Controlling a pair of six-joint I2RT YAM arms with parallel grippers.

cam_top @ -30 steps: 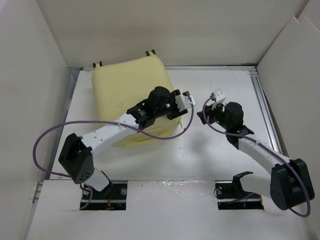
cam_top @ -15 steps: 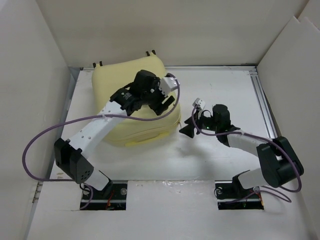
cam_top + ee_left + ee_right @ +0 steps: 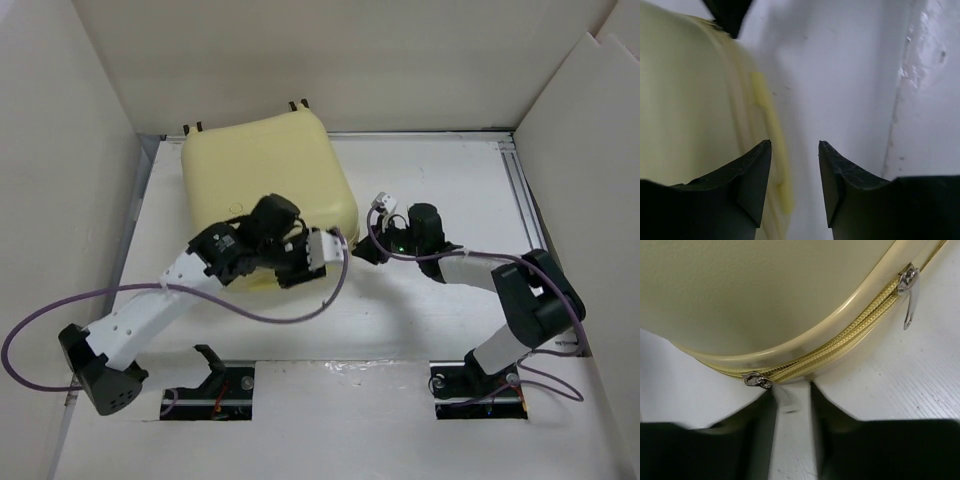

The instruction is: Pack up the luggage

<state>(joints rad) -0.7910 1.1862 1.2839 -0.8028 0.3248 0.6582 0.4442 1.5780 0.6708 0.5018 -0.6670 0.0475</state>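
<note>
Luggage (image 3: 265, 190) lies shut and flat, far-left on table (image 3: 430, 170). Left gripper (image 3: 795, 145): jaws apart, empty, beside its near seam. Right gripper (image 3: 791, 390): jaws narrowly apart, empty, tips at the zipper. Risk: nearest zipper pull (image 3: 758, 380) sits just left of the gap, so closing here likely misses it and pinches tape.

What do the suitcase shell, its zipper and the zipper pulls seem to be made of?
The luggage shell looks like hard plastic, matte with fine grain. Its zipper seems yellow fabric with coil teeth. The zipper pulls gleam silver, probably metal.
</note>
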